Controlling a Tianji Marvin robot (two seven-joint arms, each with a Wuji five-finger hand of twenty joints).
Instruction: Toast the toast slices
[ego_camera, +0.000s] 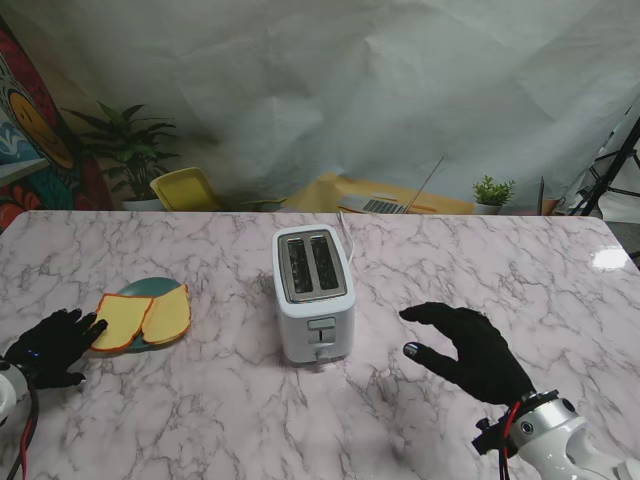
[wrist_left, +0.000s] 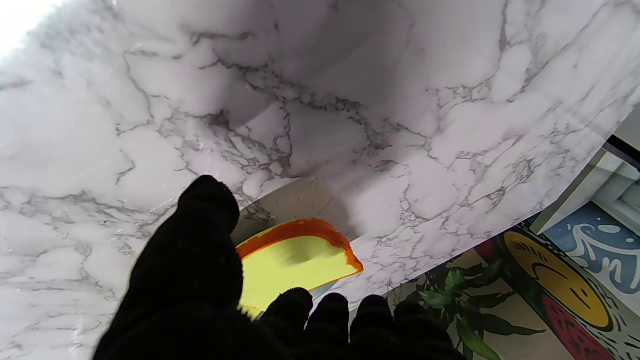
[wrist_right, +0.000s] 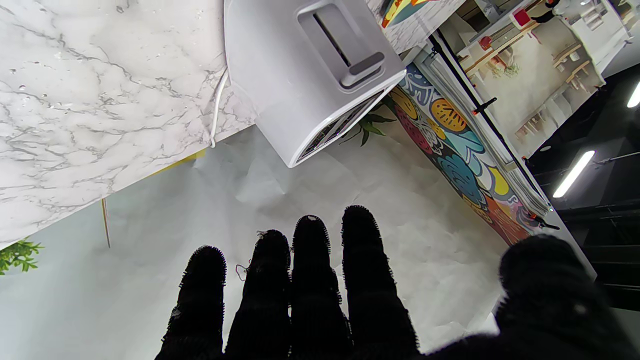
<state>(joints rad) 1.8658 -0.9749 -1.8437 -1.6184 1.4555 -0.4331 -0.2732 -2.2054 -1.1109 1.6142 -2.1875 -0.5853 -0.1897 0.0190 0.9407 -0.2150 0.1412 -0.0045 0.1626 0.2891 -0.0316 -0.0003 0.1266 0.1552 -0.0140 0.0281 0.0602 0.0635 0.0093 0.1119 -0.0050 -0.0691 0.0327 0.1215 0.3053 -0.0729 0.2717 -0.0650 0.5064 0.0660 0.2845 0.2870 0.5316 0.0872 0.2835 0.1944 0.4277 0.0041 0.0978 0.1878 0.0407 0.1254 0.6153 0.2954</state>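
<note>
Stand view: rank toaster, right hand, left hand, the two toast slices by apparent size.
1. Toaster, largest.
2. Right hand, though it sits nearer the camera, so this is unsure.
3. Left hand, partly cut off at the frame edge.
4. Toast slices: the two look alike, no ranking between them.

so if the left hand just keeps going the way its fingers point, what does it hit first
Most likely the nearer toast slice on the plate: the left hand points right at its edge, fingertips almost touching. Whether they are at the slice's height is unclear.
</note>
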